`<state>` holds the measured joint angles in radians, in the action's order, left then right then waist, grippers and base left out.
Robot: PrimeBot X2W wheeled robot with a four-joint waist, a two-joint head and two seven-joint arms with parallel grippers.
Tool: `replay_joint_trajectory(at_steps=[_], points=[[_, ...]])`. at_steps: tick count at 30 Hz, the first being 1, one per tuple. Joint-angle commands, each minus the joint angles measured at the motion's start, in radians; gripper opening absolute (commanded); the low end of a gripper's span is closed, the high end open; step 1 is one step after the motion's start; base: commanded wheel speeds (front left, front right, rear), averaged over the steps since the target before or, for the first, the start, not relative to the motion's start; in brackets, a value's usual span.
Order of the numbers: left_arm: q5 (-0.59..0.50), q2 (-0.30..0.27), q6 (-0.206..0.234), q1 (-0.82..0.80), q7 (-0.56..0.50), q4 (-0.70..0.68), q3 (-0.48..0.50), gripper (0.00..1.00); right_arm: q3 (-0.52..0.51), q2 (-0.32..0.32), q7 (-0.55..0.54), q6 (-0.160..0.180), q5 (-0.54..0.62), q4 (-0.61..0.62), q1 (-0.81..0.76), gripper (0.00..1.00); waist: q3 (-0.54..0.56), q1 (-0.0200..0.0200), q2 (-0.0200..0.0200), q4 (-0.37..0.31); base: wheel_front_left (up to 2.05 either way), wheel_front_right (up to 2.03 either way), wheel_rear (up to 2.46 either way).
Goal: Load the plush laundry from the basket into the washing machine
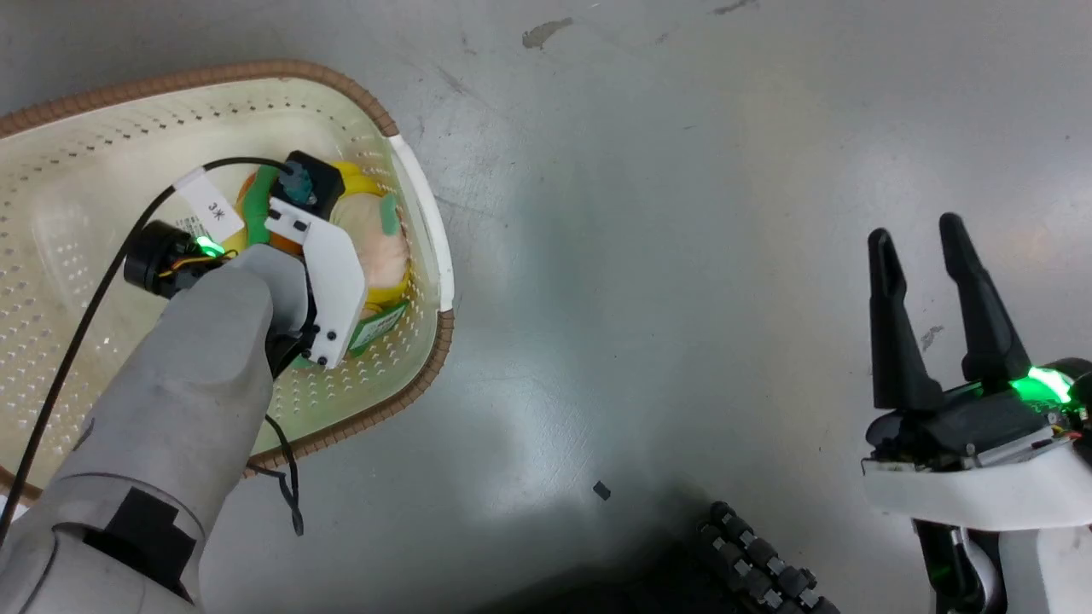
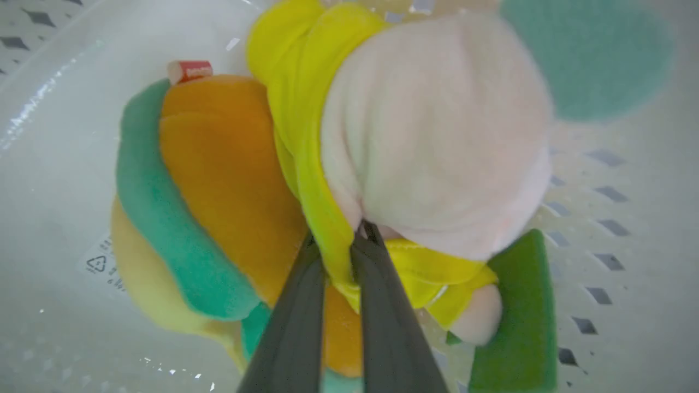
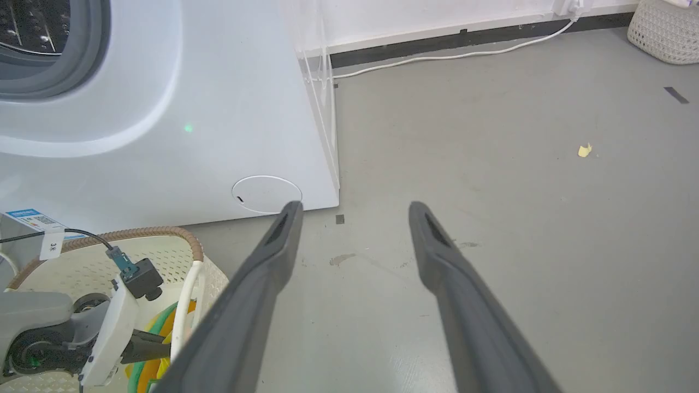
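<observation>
The plush laundry lies in the right end of the cream basket, yellow body, peach head, orange back and green trims. My left wrist reaches down into the basket over the toy. In the left wrist view my left gripper is shut on a yellow fold of the toy beside its pale head. My right gripper hangs open over bare floor at the right, holding nothing. The washing machine stands behind the basket, with its grey door ring at the upper left.
Grey concrete floor spreads between the basket and my right gripper. A white cable runs along the wall base. A woven basket sits far right. My base's black ribbed wheel shows at the bottom.
</observation>
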<state>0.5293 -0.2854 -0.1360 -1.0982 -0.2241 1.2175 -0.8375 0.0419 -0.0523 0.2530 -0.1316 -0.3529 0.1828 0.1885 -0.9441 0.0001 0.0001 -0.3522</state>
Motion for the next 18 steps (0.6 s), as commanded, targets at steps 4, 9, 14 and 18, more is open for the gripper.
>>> replay_joint_trajectory(at_steps=[4,9,14,18], points=[[0.016,-0.008,0.006,0.032,0.025,0.039,-0.011,0.00,-0.019,0.002,0.009,0.001,0.016,-0.021,0.015,1.00,0.090,-0.0001,-0.0001,0.026,0.00,0.00,0.00],[0.039,0.023,0.006,0.096,0.079,0.046,-0.003,0.00,-0.043,0.002,0.009,0.001,0.051,-0.048,-0.004,1.00,0.210,-0.0001,-0.0001,0.067,0.00,0.00,0.00],[0.060,0.060,0.006,0.163,0.148,0.049,0.001,0.00,-0.053,0.002,0.009,0.001,0.093,-0.073,-0.027,1.00,0.332,-0.0001,-0.0001,0.110,0.00,0.00,0.00],[0.072,0.080,0.006,0.203,0.213,0.041,0.003,0.00,-0.065,0.002,0.009,0.001,0.110,-0.083,-0.038,1.00,0.401,-0.0001,-0.0001,0.137,0.00,0.00,0.00]])
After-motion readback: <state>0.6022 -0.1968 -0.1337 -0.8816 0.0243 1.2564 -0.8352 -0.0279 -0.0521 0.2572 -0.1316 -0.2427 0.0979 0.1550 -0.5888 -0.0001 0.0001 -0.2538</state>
